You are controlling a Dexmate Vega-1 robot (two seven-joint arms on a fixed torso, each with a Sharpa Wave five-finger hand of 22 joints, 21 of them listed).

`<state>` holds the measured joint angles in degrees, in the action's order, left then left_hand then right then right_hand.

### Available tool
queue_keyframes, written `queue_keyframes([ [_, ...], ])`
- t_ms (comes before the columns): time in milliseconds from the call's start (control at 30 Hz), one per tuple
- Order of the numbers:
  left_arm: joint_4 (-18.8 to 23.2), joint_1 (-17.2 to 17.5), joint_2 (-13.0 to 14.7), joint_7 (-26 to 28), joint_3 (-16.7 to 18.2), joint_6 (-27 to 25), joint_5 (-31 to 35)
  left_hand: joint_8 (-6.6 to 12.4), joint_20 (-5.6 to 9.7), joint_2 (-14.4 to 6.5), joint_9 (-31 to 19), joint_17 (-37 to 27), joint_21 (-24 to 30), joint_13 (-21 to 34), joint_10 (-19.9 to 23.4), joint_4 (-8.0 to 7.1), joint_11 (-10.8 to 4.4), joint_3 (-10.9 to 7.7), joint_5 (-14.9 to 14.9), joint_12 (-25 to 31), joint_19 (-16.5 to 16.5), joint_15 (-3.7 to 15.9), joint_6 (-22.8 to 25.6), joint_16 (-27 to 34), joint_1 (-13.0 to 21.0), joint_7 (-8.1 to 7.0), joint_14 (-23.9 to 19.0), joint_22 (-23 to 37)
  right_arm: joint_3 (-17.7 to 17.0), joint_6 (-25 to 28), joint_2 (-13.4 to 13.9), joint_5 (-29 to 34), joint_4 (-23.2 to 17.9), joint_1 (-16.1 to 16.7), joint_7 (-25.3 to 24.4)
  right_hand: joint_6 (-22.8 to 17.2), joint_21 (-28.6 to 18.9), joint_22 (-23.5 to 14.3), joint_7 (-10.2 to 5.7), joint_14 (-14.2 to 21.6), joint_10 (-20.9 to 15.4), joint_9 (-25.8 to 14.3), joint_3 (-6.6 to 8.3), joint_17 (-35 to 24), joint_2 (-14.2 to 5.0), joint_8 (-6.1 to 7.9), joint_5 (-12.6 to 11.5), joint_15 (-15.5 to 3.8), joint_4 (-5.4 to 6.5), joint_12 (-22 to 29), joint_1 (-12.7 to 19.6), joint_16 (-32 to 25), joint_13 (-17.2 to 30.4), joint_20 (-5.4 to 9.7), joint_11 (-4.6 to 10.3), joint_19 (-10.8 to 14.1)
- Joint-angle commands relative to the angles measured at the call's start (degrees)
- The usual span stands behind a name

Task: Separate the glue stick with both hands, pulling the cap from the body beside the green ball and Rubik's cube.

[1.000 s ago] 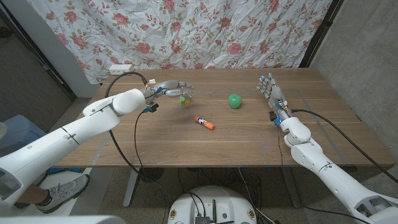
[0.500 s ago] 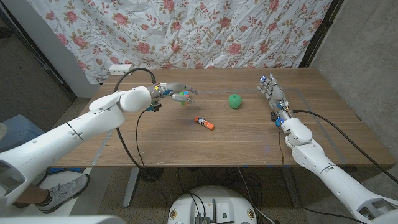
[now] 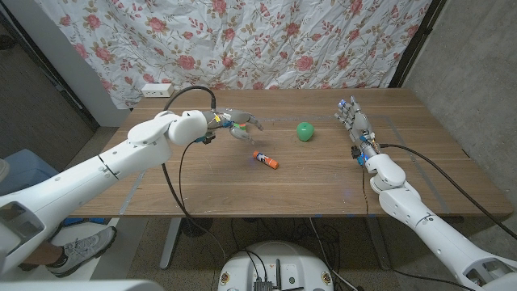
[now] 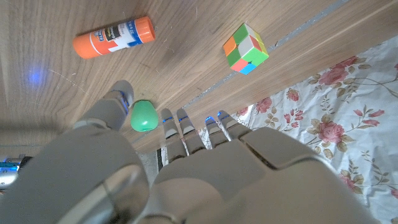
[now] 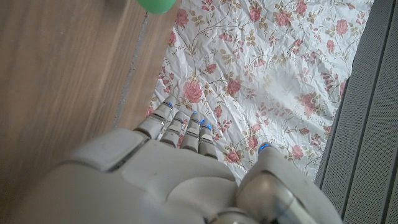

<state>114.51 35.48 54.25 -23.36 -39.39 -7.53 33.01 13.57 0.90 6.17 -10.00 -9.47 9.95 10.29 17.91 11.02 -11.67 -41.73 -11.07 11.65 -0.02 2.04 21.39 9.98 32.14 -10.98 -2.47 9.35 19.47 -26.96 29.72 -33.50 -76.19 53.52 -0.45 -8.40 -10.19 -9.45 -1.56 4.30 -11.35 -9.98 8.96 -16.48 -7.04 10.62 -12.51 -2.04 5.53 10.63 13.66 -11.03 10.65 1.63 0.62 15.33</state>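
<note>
Wooden tabletop [image 3: 202, 182] with a rose-printed cloth [image 3: 266, 40] hung behind it: the glue stick [image 3: 266, 159] lies on its side near the middle, orange cap end nearer the robot, untouched and well apart from both hands. The left hand [image 3: 235, 124] hovers over the far left part of the table with its fingers spread and nothing in them; in the left wrist view the Rubik's cube [image 4: 246, 48] sits just beyond the fingertips, with the green ball [image 4: 143, 116] and the glue stick showing past the thumb. The right hand [image 3: 352, 118] stands open and empty near the right side, fingers up, holding nothing. The step in hand looks like the left hand's reach to the stick; to do it well I would bring it down over the white body, leaving the orange cap free for the right hand, and close along the stick's length so it does not roll. The green ball lies just beyond the stick and could be knocked rolling by a wide sweep. Open wood lies on the near side of the stick, so the right hand has a free path in from its side; the table edges are well away from the stick
</note>
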Motion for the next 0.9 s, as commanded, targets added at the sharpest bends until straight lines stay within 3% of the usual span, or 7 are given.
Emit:
queue_keyframes([
  [33, 1.0, -0.1, -1.7, -3.0, -1.6, 0.4, 10.0, 0.16, 0.24, 0.4, -0.3, -0.2, 0.0, 0.1, 0.6, 0.02, -0.42, 0.24, -0.1, -0.2, -0.7, 3.52, 0.3, 0.3, 1.1, -0.31, 0.1, 0.2, -0.1, 0.1, -0.1, -0.1, 0.0, 0.2, -0.3, -0.5, -0.4, -0.1, -0.14, 0.3, 0.3, -0.1, 0.19, 0.0, -0.27, 0.18, -0.1, 0.04, -0.21, 0.2, -0.4, -0.3, 0.0, -0.07, -0.18, -0.1],
  [267, 1.2, 1.0, -2.6, -2.8, -1.9, 0.6, 14.5, 0.35, 0.17, 1.2, -0.3, -0.2, 0.2, 0.1, 1.4, -0.03, -0.61, 0.52, 0.0, -0.1, -1.0, 3.45, 1.0, 0.5, 2.1, -0.63, -0.4, 0.2, -0.2, 0.1, -0.2, -0.4, 0.1, 0.3, -0.3, -0.6, -0.4, -0.1, -0.13, 0.3, 0.4, -0.1, 0.25, 0.1, -0.27, 0.20, -0.1, 0.03, -0.25, 0.2, -0.5, -0.3, 0.0, -0.09, -0.14, -0.1],
  [900, 2.7, 6.5, -6.3, -1.9, -2.5, -4.7, 24.6, 0.21, -0.74, 2.5, -0.3, -0.2, 0.2, 0.1, 3.2, -0.16, -0.69, 1.37, 0.3, -0.1, -1.9, 3.23, 1.1, 0.7, 3.9, -1.10, -1.2, 0.2, -0.4, 0.2, 0.1, -0.6, -0.7, 0.7, -0.1, -0.7, -0.5, -0.1, -0.14, 0.3, 0.3, -0.1, 0.48, 0.4, -0.32, 0.20, 0.0, 0.06, -0.44, 0.3, -0.6, -0.4, 0.0, -0.13, -0.17, 0.0],
])
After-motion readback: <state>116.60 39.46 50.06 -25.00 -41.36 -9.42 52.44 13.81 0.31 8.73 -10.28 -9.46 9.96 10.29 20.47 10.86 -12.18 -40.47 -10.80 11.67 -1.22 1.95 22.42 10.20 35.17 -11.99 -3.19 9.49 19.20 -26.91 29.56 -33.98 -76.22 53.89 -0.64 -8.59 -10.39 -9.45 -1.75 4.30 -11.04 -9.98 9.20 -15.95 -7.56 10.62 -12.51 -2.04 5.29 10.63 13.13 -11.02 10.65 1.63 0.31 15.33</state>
